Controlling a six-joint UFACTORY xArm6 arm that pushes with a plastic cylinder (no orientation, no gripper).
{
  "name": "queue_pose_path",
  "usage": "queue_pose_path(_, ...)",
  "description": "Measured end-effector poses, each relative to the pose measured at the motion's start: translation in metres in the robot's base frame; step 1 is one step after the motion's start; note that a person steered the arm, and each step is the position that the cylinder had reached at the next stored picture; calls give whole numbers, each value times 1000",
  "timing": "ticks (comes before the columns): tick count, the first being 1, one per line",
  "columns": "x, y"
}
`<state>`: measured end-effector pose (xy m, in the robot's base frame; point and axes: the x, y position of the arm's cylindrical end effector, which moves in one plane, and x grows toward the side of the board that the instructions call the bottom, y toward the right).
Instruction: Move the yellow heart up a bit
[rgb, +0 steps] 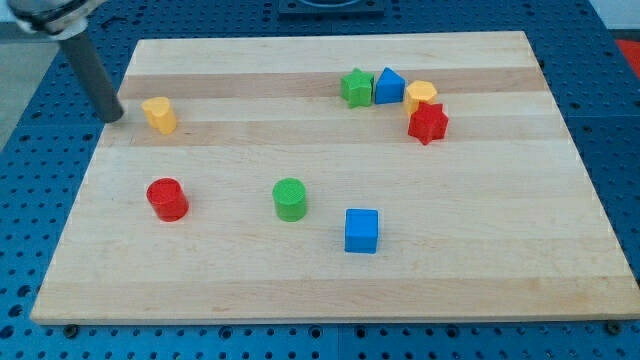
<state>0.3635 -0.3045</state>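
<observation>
The yellow heart (159, 114) lies near the board's upper left. My tip (114, 117) rests at the board's left edge, just left of the yellow heart and level with it, a small gap between them. The rod rises from it to the view's top left.
A red cylinder (167, 198) and a green cylinder (290, 199) sit at centre left. A blue cube (361, 230) lies below centre. A green star (355, 87), a blue block (388, 86), a yellow block (421, 96) and a red star (427, 123) cluster at the upper right.
</observation>
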Motion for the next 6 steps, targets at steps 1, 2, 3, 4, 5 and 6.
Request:
queue_pose_path(1,12,0)
queue_pose_path(2,12,12)
queue_pose_path(3,12,30)
queue_pose_path(4,12,61)
queue_pose_path(5,12,90)
queue_pose_path(6,12,73)
